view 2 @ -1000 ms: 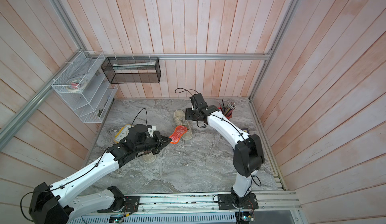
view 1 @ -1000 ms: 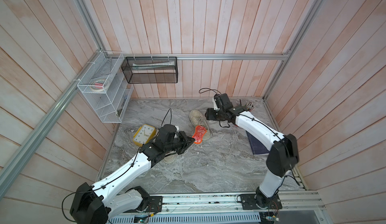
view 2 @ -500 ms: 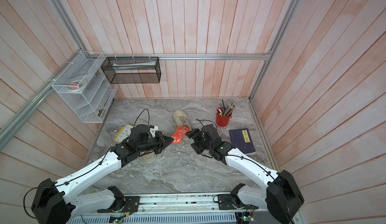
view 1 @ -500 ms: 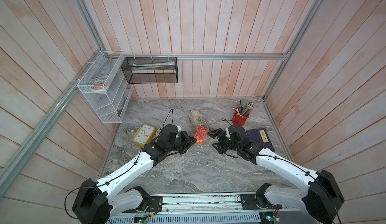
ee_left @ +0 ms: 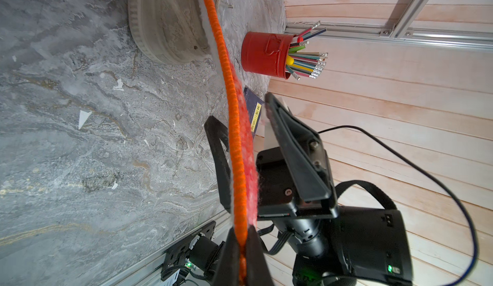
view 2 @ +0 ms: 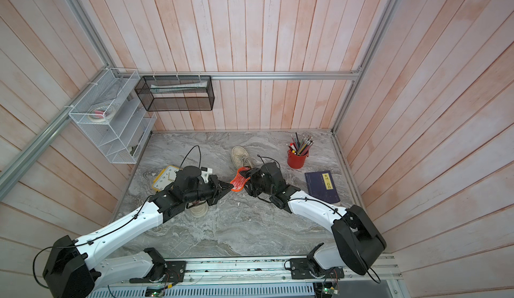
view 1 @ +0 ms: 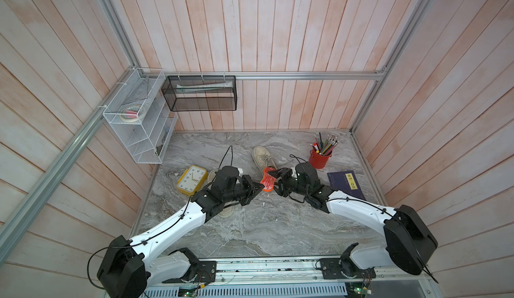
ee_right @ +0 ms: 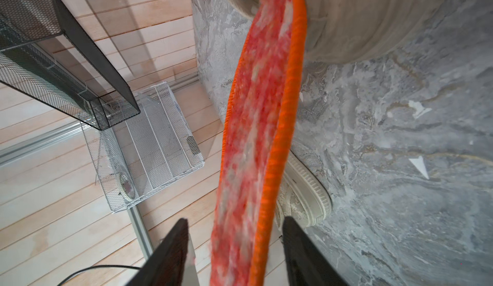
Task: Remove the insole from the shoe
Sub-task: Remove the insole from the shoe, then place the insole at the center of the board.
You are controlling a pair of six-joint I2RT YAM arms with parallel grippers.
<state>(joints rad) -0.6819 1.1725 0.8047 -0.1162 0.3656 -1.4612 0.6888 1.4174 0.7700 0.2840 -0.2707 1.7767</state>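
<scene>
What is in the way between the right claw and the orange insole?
Nothing visible. The right claw is open around the insole, gaps on both sides. The left claw pinches one end.

A grey marble tabletop carries a yellow clock at the left, a beige shoe toward the back, a second shoe near the clock, a red cup of pencils, and a blue book at the right.

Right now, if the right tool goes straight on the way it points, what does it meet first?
The insole: it runs between the open fingers of the right tool, so its edge would probably meet the tool's palm first. How deep it sits is hard to tell.
</scene>
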